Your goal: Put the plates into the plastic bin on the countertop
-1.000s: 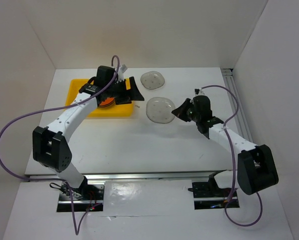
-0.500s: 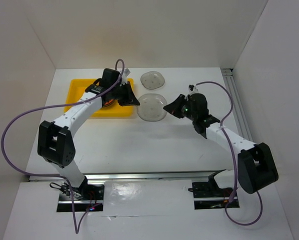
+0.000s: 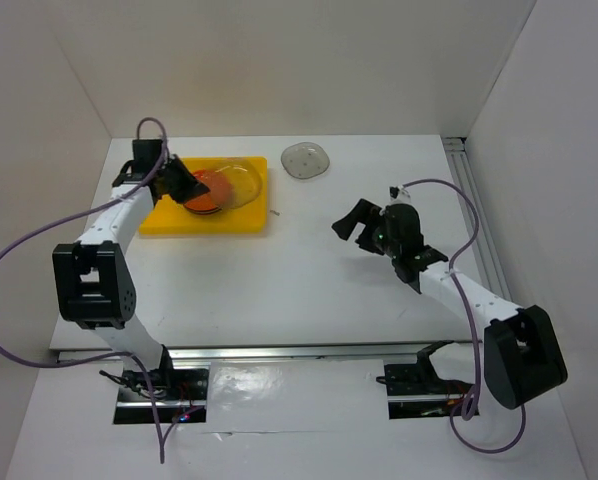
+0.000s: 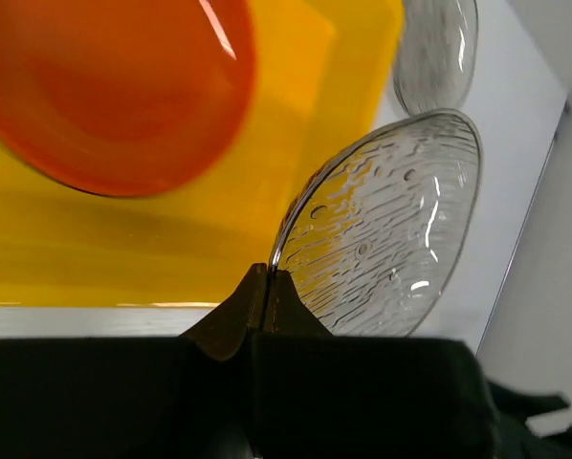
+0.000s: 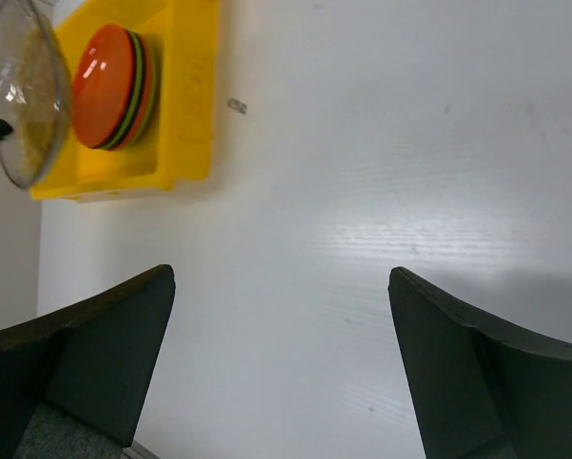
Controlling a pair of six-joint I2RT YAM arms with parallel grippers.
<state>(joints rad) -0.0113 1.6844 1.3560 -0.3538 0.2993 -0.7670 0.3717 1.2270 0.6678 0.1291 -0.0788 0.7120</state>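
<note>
Plate stack [image 3: 201, 193] in bin [image 3: 164, 224] — countertop [image 3: 299, 285] open

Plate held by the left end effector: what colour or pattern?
Translucent grey plate, ripple-textured; left wrist view.

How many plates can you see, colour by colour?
Clear grey plates: 2, the held plate in the left gripper and the loose plate on the table.
Orange plate: 1 in plain view; green and dark edges under it cannot be counted.
Total countable: 3.
</note>
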